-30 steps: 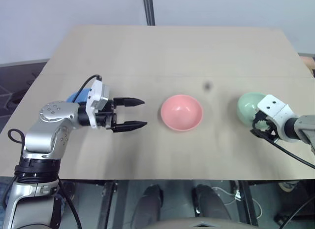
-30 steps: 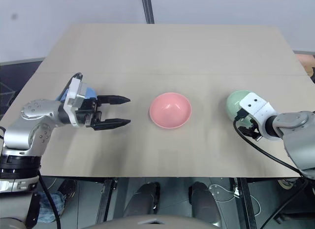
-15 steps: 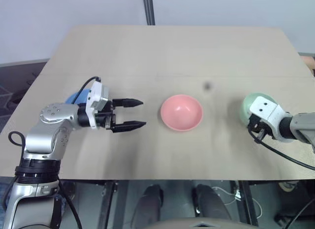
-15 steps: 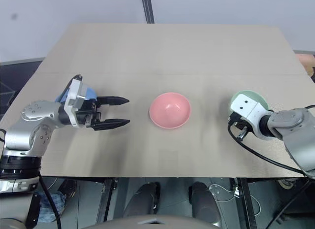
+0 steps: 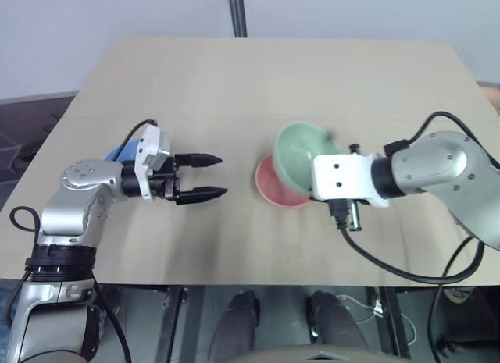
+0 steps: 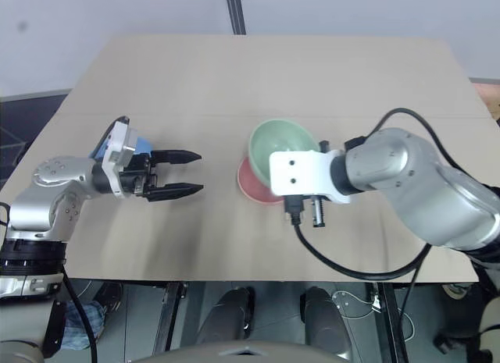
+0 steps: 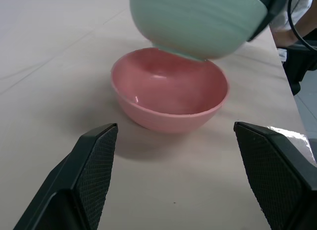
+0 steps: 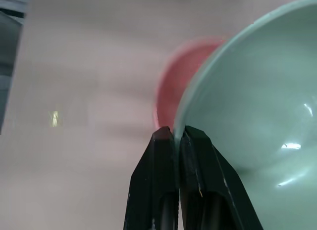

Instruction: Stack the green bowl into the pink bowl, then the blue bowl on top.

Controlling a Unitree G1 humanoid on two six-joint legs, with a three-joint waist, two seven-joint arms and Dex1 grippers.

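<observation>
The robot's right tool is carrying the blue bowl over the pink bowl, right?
Not quite: the bowl in the right tool is the green bowl, not the blue one. The right wrist view shows the tool pinching its pale green rim, and the left wrist view shows it hanging just above the pink bowl. The blue bowl sits behind the left arm.

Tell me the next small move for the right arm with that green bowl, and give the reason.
Probably lower it straight down and a little toward the pink bowl's centre, then release. The right gripper has its jaws pinched on the rim of the green bowl, which hangs tilted just above the pink bowl, overlapping it but not yet seated inside. The left gripper waits open beside them.
</observation>
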